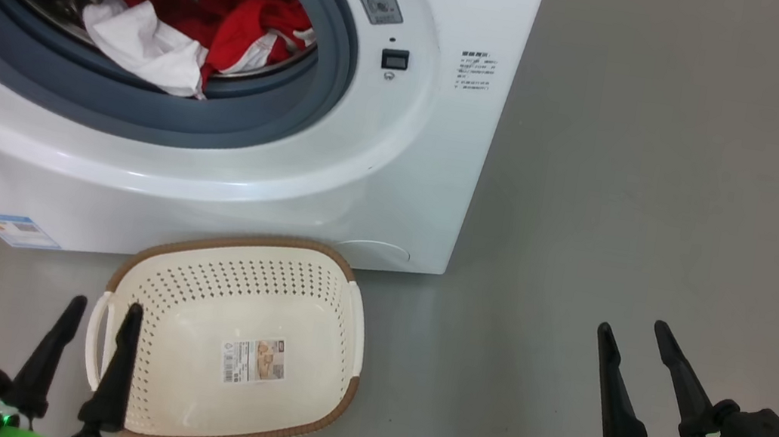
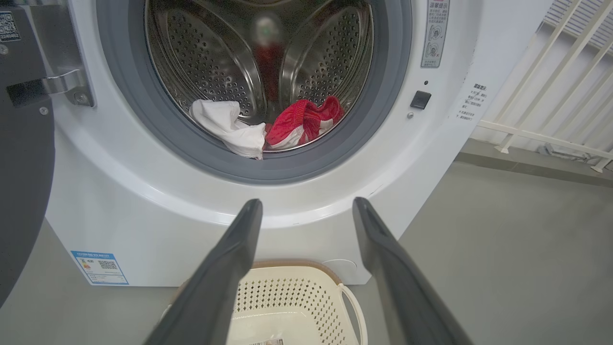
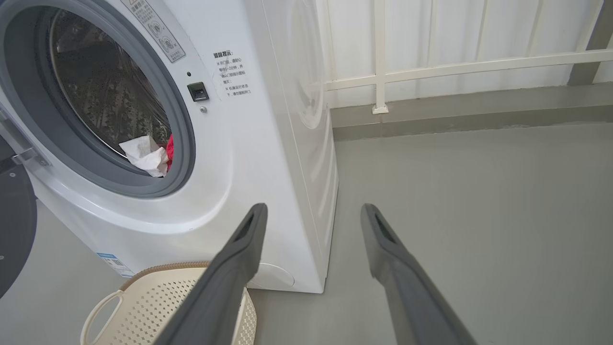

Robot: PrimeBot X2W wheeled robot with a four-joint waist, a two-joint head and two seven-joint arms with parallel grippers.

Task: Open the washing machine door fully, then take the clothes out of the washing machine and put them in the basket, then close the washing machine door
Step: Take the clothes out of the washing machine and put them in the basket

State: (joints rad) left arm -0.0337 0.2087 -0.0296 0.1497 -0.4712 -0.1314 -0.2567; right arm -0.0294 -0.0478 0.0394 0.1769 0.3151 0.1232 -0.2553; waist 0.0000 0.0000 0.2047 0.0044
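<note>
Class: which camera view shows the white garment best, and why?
The head view: the white garment appears large and unblocked. The left wrist view shows it smaller, front-on; the right wrist view shows it small, from the side.

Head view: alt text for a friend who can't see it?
An open white washing machine holds red and white clothes; an empty cream basket sits on the grey floor before it. The robot's open jaws show at both lower corners.

Smooth grey floor (image 1: pixel 670 174); a white railing (image 3: pixel 379 48) stands along its far edge.
</note>
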